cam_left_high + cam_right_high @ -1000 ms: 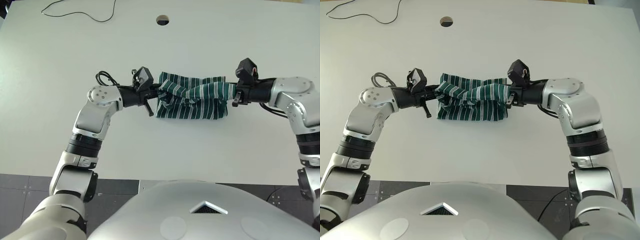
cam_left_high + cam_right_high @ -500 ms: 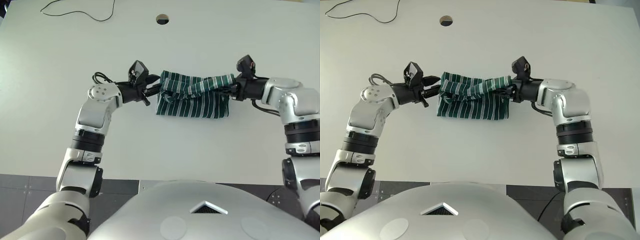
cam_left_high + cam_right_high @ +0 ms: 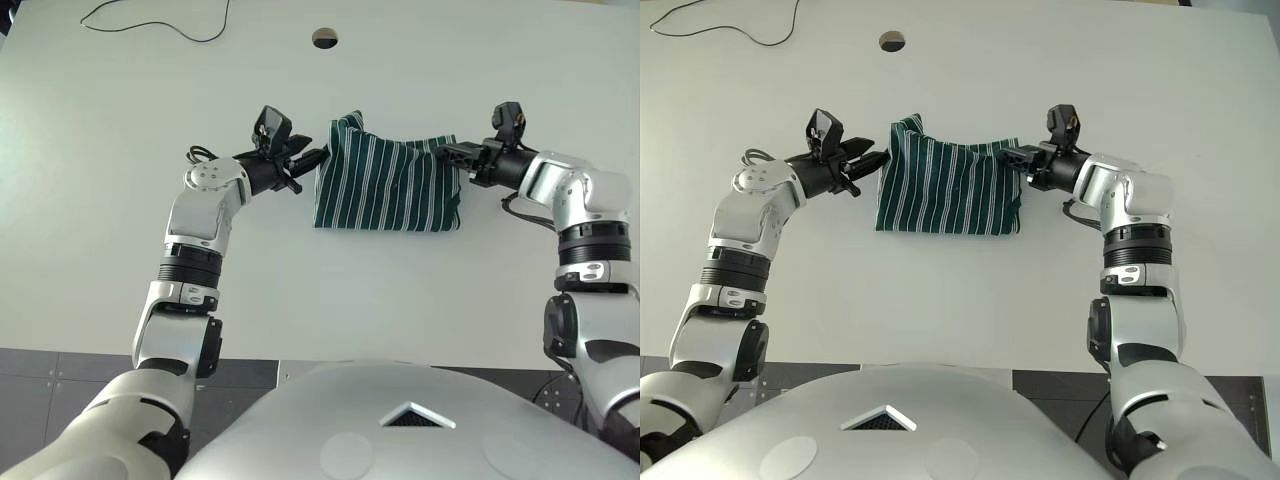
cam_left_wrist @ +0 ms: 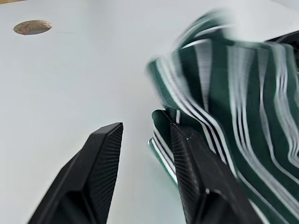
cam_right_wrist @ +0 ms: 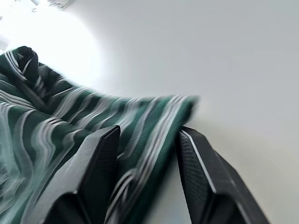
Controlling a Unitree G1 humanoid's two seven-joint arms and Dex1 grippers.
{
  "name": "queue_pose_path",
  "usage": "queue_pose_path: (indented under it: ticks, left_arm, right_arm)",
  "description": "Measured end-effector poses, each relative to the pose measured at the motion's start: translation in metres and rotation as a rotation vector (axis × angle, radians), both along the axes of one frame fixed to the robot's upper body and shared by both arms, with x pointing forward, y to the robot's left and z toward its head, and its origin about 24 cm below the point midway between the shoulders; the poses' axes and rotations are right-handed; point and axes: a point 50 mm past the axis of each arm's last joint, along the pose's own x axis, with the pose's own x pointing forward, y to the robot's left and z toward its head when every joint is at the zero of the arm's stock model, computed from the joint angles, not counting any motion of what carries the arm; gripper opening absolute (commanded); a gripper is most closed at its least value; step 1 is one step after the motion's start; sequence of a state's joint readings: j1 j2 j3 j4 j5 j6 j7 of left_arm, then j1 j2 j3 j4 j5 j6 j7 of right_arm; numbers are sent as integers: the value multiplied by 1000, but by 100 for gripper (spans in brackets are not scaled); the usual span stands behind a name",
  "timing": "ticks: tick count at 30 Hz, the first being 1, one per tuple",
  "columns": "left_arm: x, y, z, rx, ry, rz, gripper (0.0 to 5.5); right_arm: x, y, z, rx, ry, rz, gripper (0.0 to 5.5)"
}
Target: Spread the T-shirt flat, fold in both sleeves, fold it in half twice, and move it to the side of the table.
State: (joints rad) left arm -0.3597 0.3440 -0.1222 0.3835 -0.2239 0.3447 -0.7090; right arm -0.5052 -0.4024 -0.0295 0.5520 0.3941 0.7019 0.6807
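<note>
t-shirt (image 3: pixel 385 185) sits folded on the desk (image 3: pixel 450 60) btw the two claws. left claw (image 3: pixel 312 157) & right claw (image 3: pixel 450 150) both open, empty, at its far corners. folds look done imo; next = regrip, slide it sideways.

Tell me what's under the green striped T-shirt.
The striped T-shirt lies folded on the white table, and bare tabletop shows all around its edges. The patch of table directly beneath it is covered, as are the shirt's lower layers, so nothing under it can be confirmed.
</note>
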Motion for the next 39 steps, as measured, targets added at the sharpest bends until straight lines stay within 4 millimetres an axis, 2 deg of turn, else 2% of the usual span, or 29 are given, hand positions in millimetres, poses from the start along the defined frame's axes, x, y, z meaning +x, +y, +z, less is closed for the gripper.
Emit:
queue_pose_path:
  ticks: [3, 6, 9, 11, 15, 22, 30, 35, 39]
  left_arm:
    - [0, 0, -1, -2, 2, 3, 188]
    - [0, 1, -1, -4, 0, 7, 188]
    - [1, 1, 0, -14, -14, 12, 188]
    - [3, 4, 1, -24, -32, 32, 188]
    - [8, 16, 10, -63, -106, 112, 133]
    - [12, 24, 29, -147, -204, 178, 13]
    - [9, 18, 54, -224, -361, 222, 13]
    - [9, 16, 57, -262, -383, 263, 13]
    - [6, 15, 61, -280, -402, 266, 13]
  right_arm:
    - [4, -8, 2, -10, -55, -51, 212]
    - [8, -7, 15, 3, -153, -42, 212]
    - [9, 2, 45, 52, -344, 22, 212]
    - [4, 10, 56, 65, -441, 62, 212]
    - [-16, 35, 58, -29, -599, 197, 148]
    - [-40, 77, 36, -148, -679, 357, 12]
    - [-45, 102, 14, -212, -679, 426, 12]
    - [-49, 114, -15, -308, -591, 484, 12]
    - [-43, 117, -22, -426, -609, 507, 12]
